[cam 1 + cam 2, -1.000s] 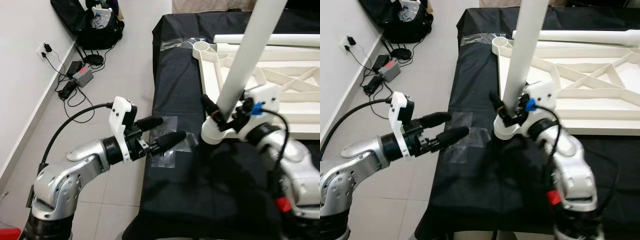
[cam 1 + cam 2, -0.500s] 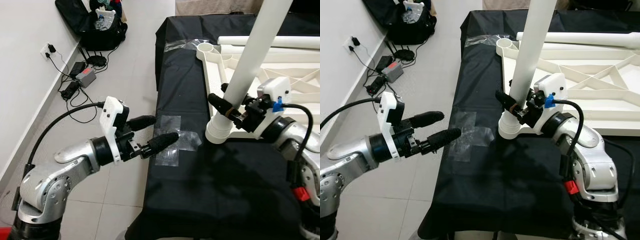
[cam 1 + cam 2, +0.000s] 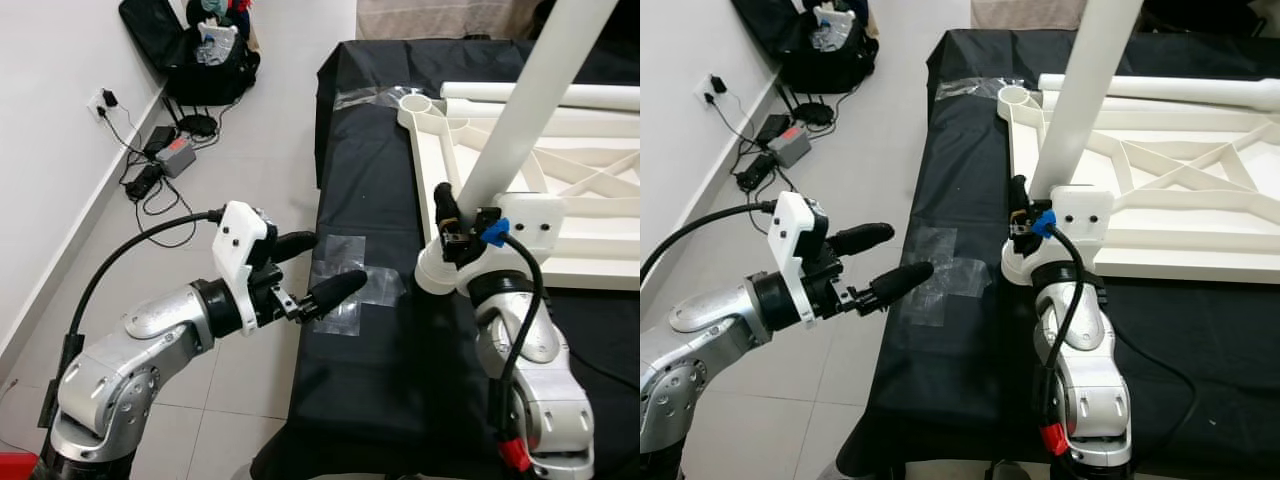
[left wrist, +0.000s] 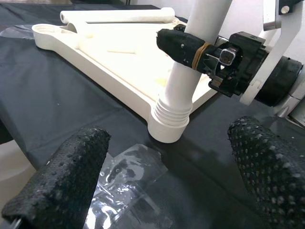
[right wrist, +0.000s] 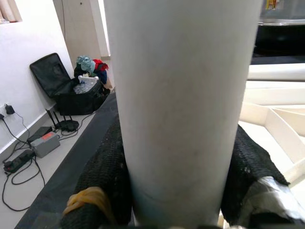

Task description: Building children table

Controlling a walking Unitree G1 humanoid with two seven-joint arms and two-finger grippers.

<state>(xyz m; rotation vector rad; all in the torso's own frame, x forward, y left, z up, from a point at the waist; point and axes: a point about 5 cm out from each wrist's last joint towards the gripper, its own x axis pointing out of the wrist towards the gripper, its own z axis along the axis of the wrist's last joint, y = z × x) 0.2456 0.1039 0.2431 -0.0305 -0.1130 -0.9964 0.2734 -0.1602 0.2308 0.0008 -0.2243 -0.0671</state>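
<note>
White ribbed-end tube leg (image 3: 520,110) in right tool (image 3: 452,232)

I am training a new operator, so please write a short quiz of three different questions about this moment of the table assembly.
1. True or false: the right gripper is shut on the long white cylindrical table leg.
2. Multiple choice: the left gripper is (A) shut on the leg, (B) open beside the black-clothed work surface, (C) inside the black bag on the floor.
3. Fill in: the leg's ribbed threaded end is at a corner of the white plastic ______, which lies upside down.

Key: 1 true; 2 B; 3 tabletop.
</note>
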